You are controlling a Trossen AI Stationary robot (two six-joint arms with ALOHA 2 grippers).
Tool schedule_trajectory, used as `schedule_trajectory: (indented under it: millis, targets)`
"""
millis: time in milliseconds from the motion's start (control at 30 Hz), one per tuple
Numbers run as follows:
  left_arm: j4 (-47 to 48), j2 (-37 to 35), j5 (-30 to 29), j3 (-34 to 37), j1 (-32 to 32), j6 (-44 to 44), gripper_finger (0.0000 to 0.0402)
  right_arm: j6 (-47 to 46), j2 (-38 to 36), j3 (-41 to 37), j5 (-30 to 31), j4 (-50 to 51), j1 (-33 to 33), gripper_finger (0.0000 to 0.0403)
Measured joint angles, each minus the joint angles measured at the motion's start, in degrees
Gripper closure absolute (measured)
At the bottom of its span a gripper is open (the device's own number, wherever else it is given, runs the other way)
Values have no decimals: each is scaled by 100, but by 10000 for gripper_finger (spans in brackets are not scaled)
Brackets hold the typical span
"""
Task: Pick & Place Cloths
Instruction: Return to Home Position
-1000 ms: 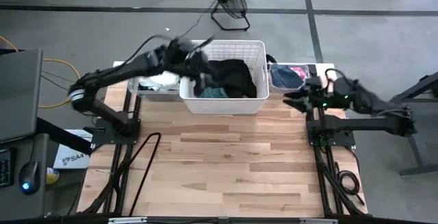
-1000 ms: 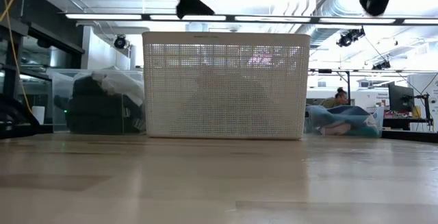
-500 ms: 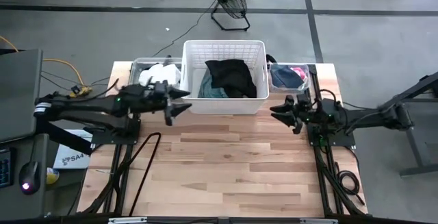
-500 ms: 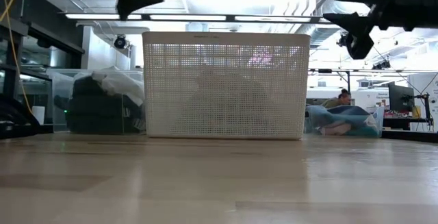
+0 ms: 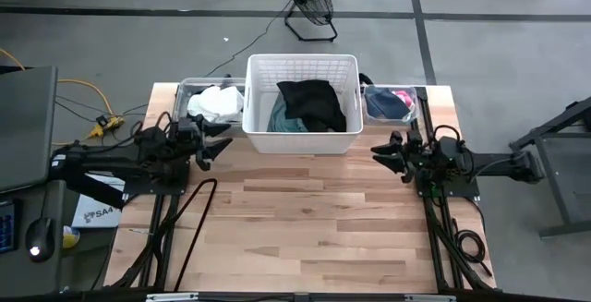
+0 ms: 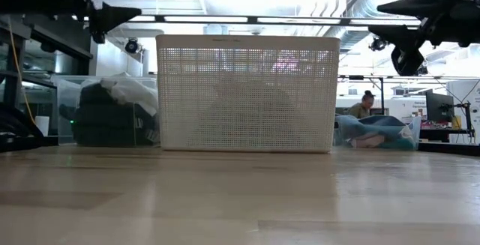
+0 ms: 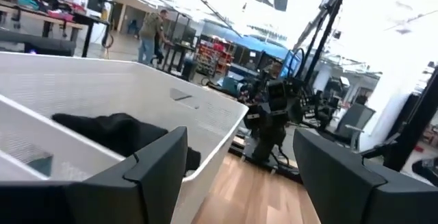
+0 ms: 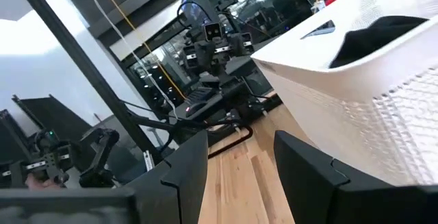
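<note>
A black cloth and a teal-green cloth lie in the white lattice basket at the table's far middle. White and black cloths fill the clear bin left of it; dark blue and pink cloths lie in the clear bin on its right. My left gripper is open and empty, just left of the basket's near corner. My right gripper is open and empty, near the table's right edge. The black cloth also shows in the left wrist view and the right wrist view.
The light wooden tabletop stretches from the basket to the near edge. A floor fan stands beyond the table's far edge. A laptop and mouse sit off the table's left. People show far off in the room.
My left gripper has drawn back from above the basket toward the table's left and near side, coming lower beside the basket's near-left corner. My right gripper has come a little toward the near edge and left, staying open. The cloths have kept still.
</note>
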State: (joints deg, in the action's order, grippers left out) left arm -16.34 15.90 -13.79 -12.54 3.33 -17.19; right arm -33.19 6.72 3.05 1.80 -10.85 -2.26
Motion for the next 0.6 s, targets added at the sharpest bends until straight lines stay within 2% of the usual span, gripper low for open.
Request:
schedule_trajectory:
  millis: [200, 400, 600]
  targets:
    - [21, -673, -29, 523, 0, -102, 139, 46, -632, 0, 153, 551, -4, 243]
    - [25, -1162, -27, 943, 0, -152, 139, 44, -602, -2, 110, 640, -13, 243]
    - [216, -1356, 9, 1143, 0, -114, 139, 150, -559, -57, 106, 760, -13, 243]
